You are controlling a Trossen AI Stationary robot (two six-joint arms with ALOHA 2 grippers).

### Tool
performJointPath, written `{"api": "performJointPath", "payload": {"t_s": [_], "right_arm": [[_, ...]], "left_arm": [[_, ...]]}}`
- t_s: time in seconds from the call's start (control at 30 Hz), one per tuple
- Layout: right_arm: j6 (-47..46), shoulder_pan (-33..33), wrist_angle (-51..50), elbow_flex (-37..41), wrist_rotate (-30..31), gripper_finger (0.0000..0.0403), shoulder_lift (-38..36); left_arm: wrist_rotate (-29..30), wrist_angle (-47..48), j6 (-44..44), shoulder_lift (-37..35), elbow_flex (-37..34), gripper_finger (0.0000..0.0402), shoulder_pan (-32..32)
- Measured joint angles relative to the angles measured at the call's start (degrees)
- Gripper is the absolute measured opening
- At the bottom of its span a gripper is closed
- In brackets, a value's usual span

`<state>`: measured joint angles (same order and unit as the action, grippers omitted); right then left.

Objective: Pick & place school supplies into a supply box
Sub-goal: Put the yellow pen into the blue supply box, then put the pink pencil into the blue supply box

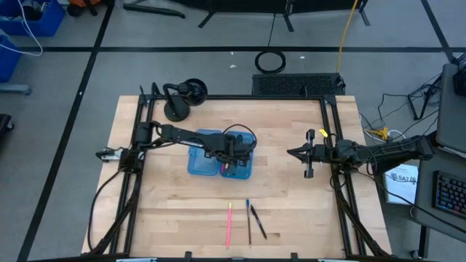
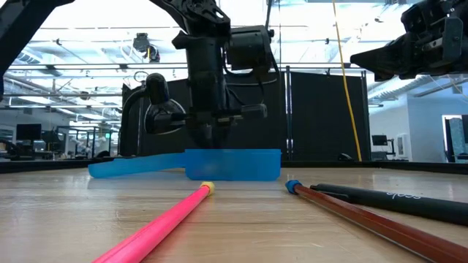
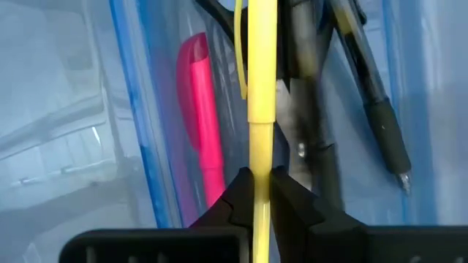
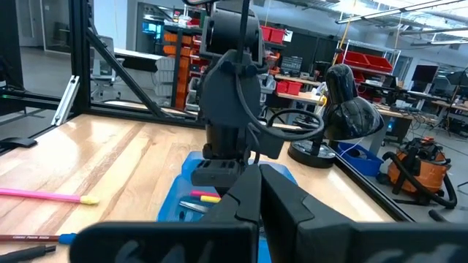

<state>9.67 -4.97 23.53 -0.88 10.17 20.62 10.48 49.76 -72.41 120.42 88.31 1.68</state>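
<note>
The translucent blue supply box (image 1: 207, 161) lies open in the middle of the table. My left gripper (image 1: 234, 156) reaches down into its right half and is shut on a yellow pen (image 3: 262, 88). A pink marker (image 3: 201, 124) and a black pen (image 3: 373, 102) lie in that half beside it. A pink pencil (image 1: 228, 222), a brown pencil with a blue tip (image 1: 247, 218) and a black pen (image 1: 258, 222) lie on the table near its front edge. My right gripper (image 1: 298, 153) is shut and empty, held above the table to the right of the box. My left gripper pinches the yellow pen's thinner barrel (image 3: 261, 157) between its two fingers (image 3: 238, 197), one finger on each side. The fingers come from above, pointing down into the box's right half. The pen lies along the box's length; whether it rests on the things below I cannot tell.
A black round-based stand (image 1: 182, 98) stands at the table's far left corner. Black frame rails run along the table's left (image 1: 138, 145) and right (image 1: 335, 160) sides. The three loose pens lie close together at the front (image 2: 292, 212).
</note>
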Motion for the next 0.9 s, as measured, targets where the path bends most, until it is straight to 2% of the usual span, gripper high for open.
{"api": "performJointPath", "payload": {"t_s": [0.33, 0.47, 0.7, 0.9], "right_arm": [[-0.02, 0.00, -0.20, 0.00, 0.00, 0.0000, 0.00], [-0.02, 0.00, -0.20, 0.01, 0.00, 0.0000, 0.02], [-0.02, 0.00, -0.25, 0.00, 0.02, 0.0000, 0.01], [-0.02, 0.00, -1.22, 0.00, 0.00, 0.0000, 0.04]], "left_arm": [[-0.65, 0.05, 3.26, -0.17, 0.02, 0.0113, -0.71], [-1.14, 0.22, 6.53, -1.41, 0.03, 0.0134, -0.69], [1.89, 1.44, 9.81, -10.33, 0.48, 0.0137, -1.91], [3.67, 3.41, 15.74, -17.64, 0.50, 0.0101, -9.59]]}}
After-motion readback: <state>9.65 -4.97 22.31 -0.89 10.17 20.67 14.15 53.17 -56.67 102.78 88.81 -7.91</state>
